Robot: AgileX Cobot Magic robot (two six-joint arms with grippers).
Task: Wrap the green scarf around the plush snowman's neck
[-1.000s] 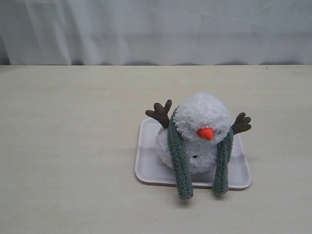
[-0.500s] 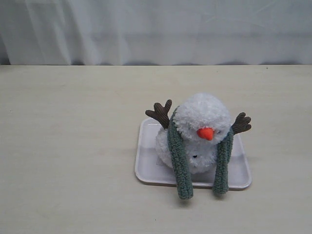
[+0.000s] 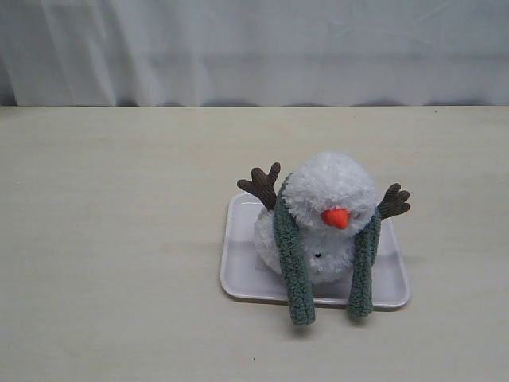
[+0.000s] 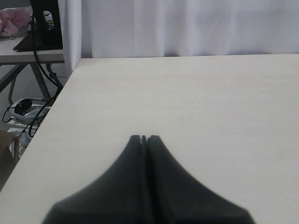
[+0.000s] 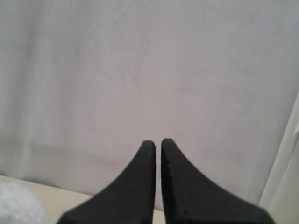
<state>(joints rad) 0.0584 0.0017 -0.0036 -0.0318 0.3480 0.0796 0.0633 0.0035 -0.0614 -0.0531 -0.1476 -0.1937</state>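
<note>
Found the snowman [image 3: 330, 199] sitting on a white tray [image 3: 237, 274], right of the table's [image 3: 119, 239] middle in the exterior view. Head drooped forward, orange nose toward the camera. Saw the scarf [image 3: 293, 263] draped behind the head, both ends hanging down the front, one at each side of the face, uncrossed. Traced the ends down to the tray's near rim, the left one in that view just past it. Could not make out the neck under the drooping head. Spotted brown twig arms [image 3: 261, 185] sticking up just outside each strand. Found the left gripper [image 4: 144, 138] low over bare table near its side edge, fingers pressed together, holding nothing. Found the right gripper [image 5: 158, 142] raised, facing the white curtain [image 5: 140, 70], fingers nearly together with only a thin slit between, holding nothing.
</note>
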